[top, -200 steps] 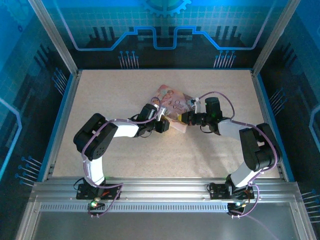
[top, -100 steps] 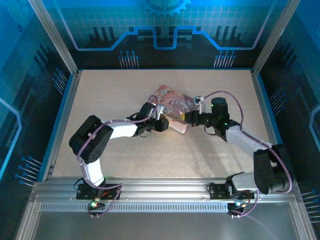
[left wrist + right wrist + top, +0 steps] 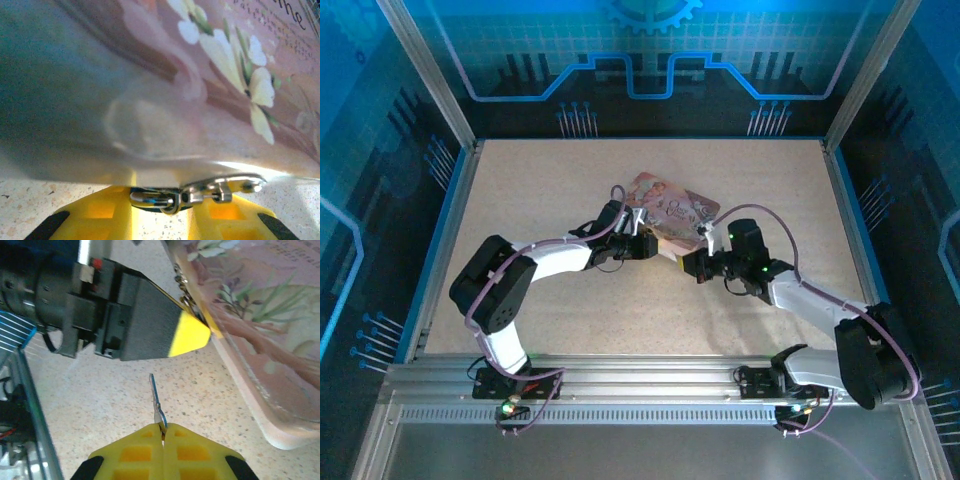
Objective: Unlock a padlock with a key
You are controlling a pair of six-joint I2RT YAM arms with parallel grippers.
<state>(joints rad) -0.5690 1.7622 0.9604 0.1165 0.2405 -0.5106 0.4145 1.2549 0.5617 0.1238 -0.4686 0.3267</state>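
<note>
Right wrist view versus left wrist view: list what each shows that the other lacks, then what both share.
Right wrist: the key pinched upright in the right gripper, and the left gripper seen from outside, its yellow tip at the tin's edge. Left wrist: the padlock close up, apparently pinched between the left gripper's yellow fingers, just under the tin's rim. Both: the pink tin and the speckled table.

My arms (image 3: 560,260): white shells, black joints, lilac cables (image 3: 752,207); yellow fingers (image 3: 135,454), black pads (image 3: 92,466) at five and seven o'clock.
</note>
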